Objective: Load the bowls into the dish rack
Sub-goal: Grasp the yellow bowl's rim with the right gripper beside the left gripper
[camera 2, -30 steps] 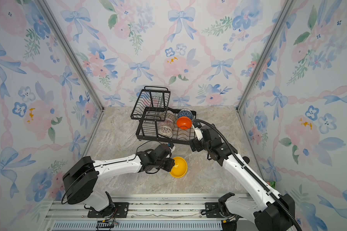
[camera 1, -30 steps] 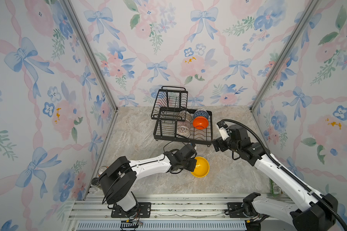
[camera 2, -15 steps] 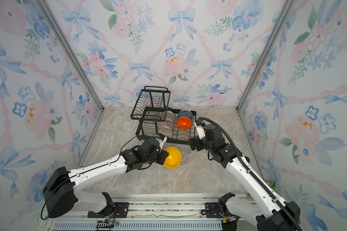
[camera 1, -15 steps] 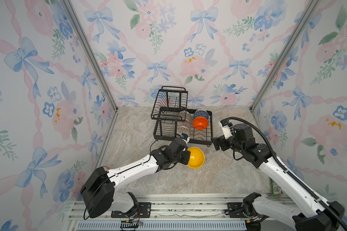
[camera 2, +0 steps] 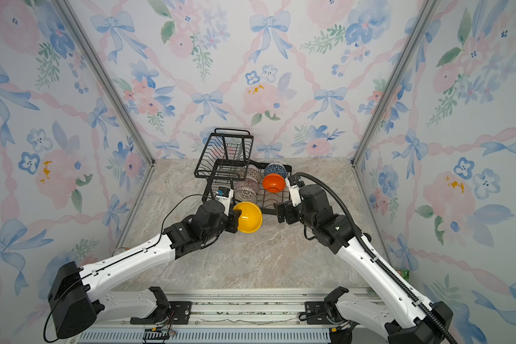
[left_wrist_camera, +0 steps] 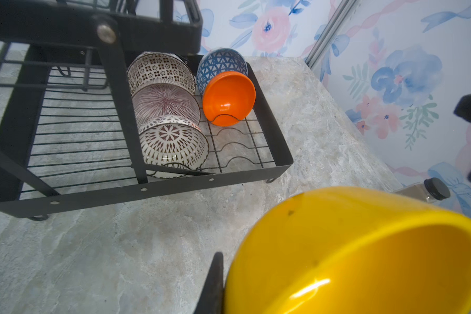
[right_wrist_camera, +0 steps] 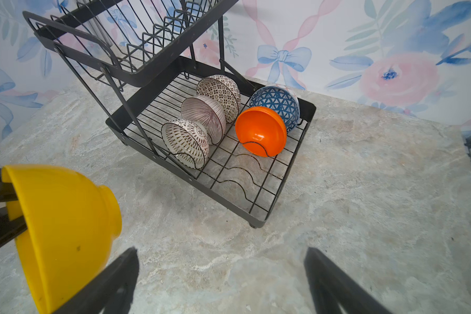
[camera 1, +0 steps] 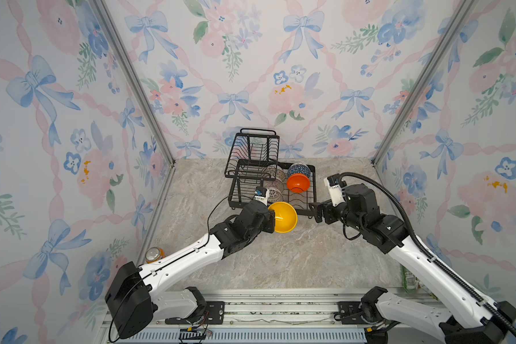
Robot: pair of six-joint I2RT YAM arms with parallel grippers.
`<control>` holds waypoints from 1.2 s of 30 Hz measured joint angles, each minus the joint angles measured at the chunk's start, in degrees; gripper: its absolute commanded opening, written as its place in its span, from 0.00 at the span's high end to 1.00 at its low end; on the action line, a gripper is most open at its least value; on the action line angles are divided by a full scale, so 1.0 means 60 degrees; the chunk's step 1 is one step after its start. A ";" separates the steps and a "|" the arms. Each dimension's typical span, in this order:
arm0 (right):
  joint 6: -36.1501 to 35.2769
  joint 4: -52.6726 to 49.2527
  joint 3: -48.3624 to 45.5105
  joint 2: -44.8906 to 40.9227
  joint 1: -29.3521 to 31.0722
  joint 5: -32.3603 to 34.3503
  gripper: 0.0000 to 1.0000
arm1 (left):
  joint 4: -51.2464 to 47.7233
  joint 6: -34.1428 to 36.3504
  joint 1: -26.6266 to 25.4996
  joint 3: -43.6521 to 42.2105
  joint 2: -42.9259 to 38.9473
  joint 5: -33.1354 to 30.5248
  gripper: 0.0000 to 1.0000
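Moved rackward, L end effector grips glossy yellow bowl; R end effector released.

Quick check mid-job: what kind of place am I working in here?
Probably a staged test booth, not a real kitchen: floral wallpaper panels, a marble-look tabletop, and a dish rack.

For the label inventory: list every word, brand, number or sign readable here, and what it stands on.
No text reads clearly in any view.
White camera housing on the right arm: small dark print, too small to read.
Orange can: only its top shows; no label visible.
Green packet: print blurred, unreadable.
Bowls and dish rack: patterns only, no lettering.
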 measured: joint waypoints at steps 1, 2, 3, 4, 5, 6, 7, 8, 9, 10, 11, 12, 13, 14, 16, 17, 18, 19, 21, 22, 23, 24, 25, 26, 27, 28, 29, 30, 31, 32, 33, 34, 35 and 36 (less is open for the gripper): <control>0.0080 -0.0004 0.0026 0.0000 0.0080 0.0004 0.03 | 0.0025 0.0000 0.0000 0.0000 0.0000 -0.0084 1.00; 0.0193 0.0000 0.0073 0.0000 0.0211 0.0011 0.03 | 0.0051 -0.0004 0.0000 0.0000 0.0000 -0.0160 1.00; 0.0270 0.0004 0.0127 0.0000 0.0342 0.0007 0.03 | 0.0091 -0.0004 0.0000 0.0000 0.0004 -0.0237 1.00; 0.0342 0.0004 0.0182 0.0000 0.0452 0.0011 0.03 | 0.0117 -0.0007 0.0000 0.0000 0.0004 -0.0291 1.00; 0.0419 0.0004 0.0255 0.0000 0.0579 0.0018 0.03 | 0.0178 -0.0007 0.0000 0.0000 0.0015 -0.0361 1.00; 0.0484 0.0004 0.0324 0.0000 0.0692 0.0022 0.03 | 0.0237 -0.0033 0.0000 0.0000 0.0036 -0.0415 1.00; 0.0521 0.0004 0.0382 0.0004 0.0772 0.0040 0.03 | 0.0295 -0.0040 0.0000 0.0000 0.0058 -0.0466 1.00; 0.0586 0.0015 0.0441 0.0004 0.0871 0.0047 0.03 | 0.0350 -0.0044 0.0000 0.0000 0.0095 -0.0499 1.00; 0.0637 0.0022 0.0492 0.0007 0.0962 0.0069 0.03 | 0.0397 -0.0047 0.0000 0.0004 0.0142 -0.0514 1.00; 0.0692 0.0036 0.0535 0.0022 0.1056 0.0084 0.03 | 0.0404 -0.0062 0.0000 0.0025 0.0211 -0.0543 1.00; 0.0718 0.0058 0.0561 0.0047 0.1133 0.0120 0.03 | 0.0419 -0.0062 0.0000 0.0044 0.0280 -0.0546 1.00; 0.0761 0.0113 0.0568 0.0095 0.1228 0.0157 0.03 | 0.0459 -0.0066 0.0000 0.0066 0.0361 -0.0546 1.00; 0.0805 0.0160 0.0568 0.0160 0.1311 0.0178 0.03 | 0.0477 -0.0066 0.0000 0.0091 0.0437 -0.0543 1.00; 0.0841 0.0186 0.0568 0.0237 0.1366 0.0193 0.03 | 0.0481 -0.0066 0.0000 0.0113 0.0495 -0.0543 1.00; 0.0922 0.0233 0.0568 0.0441 0.1435 0.0255 0.03 | 0.0488 -0.0062 0.0000 0.0189 0.0612 -0.0539 1.00; 0.0951 0.0262 0.0568 0.0546 0.1443 0.0266 0.03 | 0.0495 -0.0058 0.0000 0.0229 0.0648 -0.0539 1.00; 0.0987 0.0284 0.0568 0.0648 0.1446 0.0284 0.03 | 0.0532 -0.0055 0.0000 0.0284 0.0685 -0.0535 1.00; 0.1027 0.0310 0.0568 0.0750 0.1446 0.0299 0.03 | 0.0535 -0.0051 0.0000 0.0350 0.0707 -0.0532 1.00; 0.1096 0.0404 0.0568 0.0911 0.1446 0.0299 0.03 | 0.0543 -0.0029 -0.0004 0.0481 0.0736 -0.0528 1.00; 0.1129 0.0466 0.0568 0.0998 0.1450 0.0295 0.03 | 0.0546 -0.0029 -0.0004 0.0554 0.0743 -0.0525 1.00; 0.1162 0.0517 0.0568 0.1067 0.1450 0.0299 0.03 | 0.0554 -0.0029 -0.0004 0.0601 0.0747 -0.0492 1.00; 0.1195 0.0590 0.0568 0.1162 0.1453 0.0295 0.03 | 0.0561 -0.0026 -0.0004 0.0645 0.0747 -0.0484 1.00; 0.1235 0.0659 0.0568 0.1260 0.1453 0.0295 0.03 | 0.0572 -0.0026 -0.0011 0.0692 0.0754 -0.0459 1.00; 0.1264 0.0699 0.0568 0.1351 0.1453 0.0295 0.03 | 0.0590 -0.0026 -0.0022 0.0718 0.0765 -0.0459 1.00; 0.1293 0.0761 0.0568 0.1453 0.1453 0.0295 0.03 | 0.0627 -0.0026 -0.0033 0.0729 0.0783 -0.0448 1.00; 0.1330 0.0805 0.0568 0.1548 0.1453 0.0295 0.03 | 0.0645 -0.0022 -0.0036 0.0743 0.0809 -0.0419 1.00; 0.1348 0.0841 0.0568 0.1614 0.1453 0.0299 0.02 | 0.0648 -0.0022 -0.0058 0.0754 0.0838 -0.0415 1.00; 0.1377 0.0874 0.0568 0.1690 0.1453 0.0299 0.02 | 0.0674 -0.0022 -0.0069 0.0758 0.0871 -0.0386 1.00; 0.1417 0.0896 0.0568 0.1763 0.1453 0.0299 0.00 | 0.0692 -0.0022 -0.0076 0.0765 0.0918 -0.0379 1.00; 0.1424 0.0914 0.0568 0.1814 0.1453 0.0302 0.01 | 0.0714 -0.0018 -0.0087 0.0772 0.0958 -0.0350 1.00; 0.1443 0.0922 0.0568 0.1861 0.1453 0.0302 0.02 | 0.0729 0.0007 -0.0091 0.0772 0.0994 -0.0331 1.00; 0.1472 0.0922 0.0568 0.1902 0.1453 0.0310 0.05 | 0.0732 0.0015 -0.0095 0.0772 0.1020 -0.0310 1.00; 0.1504 0.0922 0.0568 0.1931 0.1453 0.0321 0.07 | 0.0743 0.0018 -0.0095 0.0772 0.1038 -0.0306 1.00; 0.1515 0.0929 0.0568 0.1963 0.1453 0.0339 0.09 | 0.0754 0.0025 -0.0106 0.0772 0.1049 -0.0284 1.00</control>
